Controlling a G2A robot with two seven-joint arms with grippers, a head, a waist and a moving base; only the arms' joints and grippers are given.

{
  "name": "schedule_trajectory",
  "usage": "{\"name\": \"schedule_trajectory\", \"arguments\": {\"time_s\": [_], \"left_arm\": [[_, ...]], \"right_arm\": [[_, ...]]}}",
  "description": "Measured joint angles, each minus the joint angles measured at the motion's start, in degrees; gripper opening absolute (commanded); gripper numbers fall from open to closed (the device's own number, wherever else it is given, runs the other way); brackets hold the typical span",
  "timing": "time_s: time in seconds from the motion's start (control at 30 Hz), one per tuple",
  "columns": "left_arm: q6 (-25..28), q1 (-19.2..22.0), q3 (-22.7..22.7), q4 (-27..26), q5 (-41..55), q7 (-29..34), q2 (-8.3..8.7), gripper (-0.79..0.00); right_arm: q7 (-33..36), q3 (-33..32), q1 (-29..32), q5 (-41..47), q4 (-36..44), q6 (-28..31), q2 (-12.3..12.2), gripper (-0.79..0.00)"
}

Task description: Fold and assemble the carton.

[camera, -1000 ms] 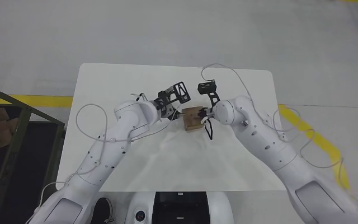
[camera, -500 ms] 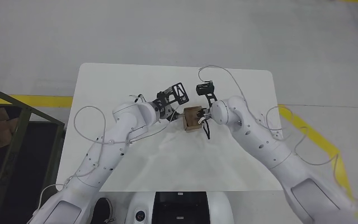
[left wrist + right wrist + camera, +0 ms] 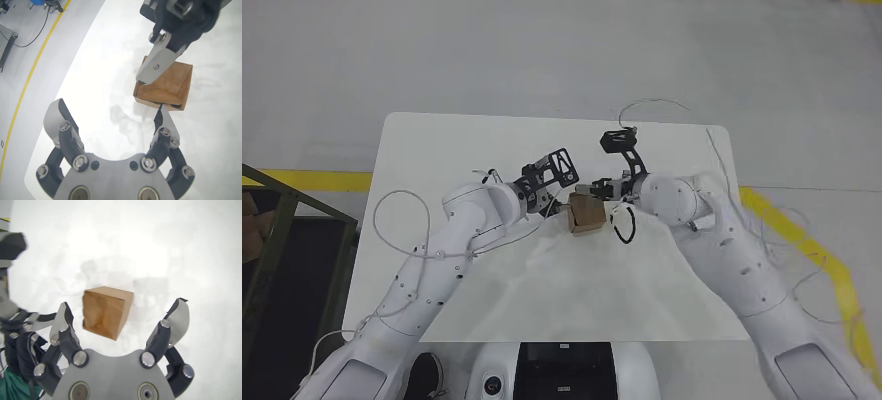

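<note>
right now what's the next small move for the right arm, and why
Probably draw the open right gripper back, away from the carton. Neither gripper holds the carton; its open side faces the left gripper, whose fingertip sits at the front edge, seemingly ready to fold.

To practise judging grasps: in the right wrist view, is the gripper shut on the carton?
No: the right gripper is open, its fingers spread wide either side of the carton.

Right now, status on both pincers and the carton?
Left pincer open, tip at carton edge. Right pincer open at carton, holding nothing. Carton resting on table, one side open.
</note>
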State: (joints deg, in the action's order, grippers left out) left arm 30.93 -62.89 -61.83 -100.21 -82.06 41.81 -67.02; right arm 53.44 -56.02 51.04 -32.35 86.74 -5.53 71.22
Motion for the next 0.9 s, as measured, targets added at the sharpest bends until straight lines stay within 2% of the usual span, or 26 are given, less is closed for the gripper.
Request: {"name": "schedule_trajectory", "arguments": {"time_s": [0.13, 0.27, 0.47, 0.6, 0.8, 0.9], "left_arm": [[0.61, -0.83, -1.68, 0.01, 2.73, -2.25, 0.2, 0.0], [2.47, -2.29, -5.49, -0.78, 6.28, -5.77, 0.81, 0.0], [5.73, -7.03, -14.45, -3.95, 9.88, -11.19, 2.32, 0.0], [8.37, -10.97, -21.12, -6.41, 12.77, -15.38, 3.27, 0.0], [11.45, -15.95, -29.51, -10.23, 15.46, -20.52, 4.32, 0.0], [13.78, -18.33, -32.54, -11.61, 17.98, -22.86, 4.69, 0.0]], "right_arm": [[-2.7, -6.16, 3.8, 4.97, 1.23, 8.95, -1.26, 0.0], [-2.54, -9.11, 5.66, 5.6, 3.31, 13.98, -2.06, 0.0], [-5.09, -13.26, 9.17, 6.59, 8.27, 22.2, -3.15, 0.0], [-11.59, -16.56, 12.66, 4.43, 10.89, 28.43, -3.84, 0.0], [-18.56, -20.22, 17.01, 0.87, 13.78, 31.77, -4.53, 0.0], [-18.99, -20.75, 18.4, 1.35, 14.9, 32.29, -4.73, 0.0]]}}
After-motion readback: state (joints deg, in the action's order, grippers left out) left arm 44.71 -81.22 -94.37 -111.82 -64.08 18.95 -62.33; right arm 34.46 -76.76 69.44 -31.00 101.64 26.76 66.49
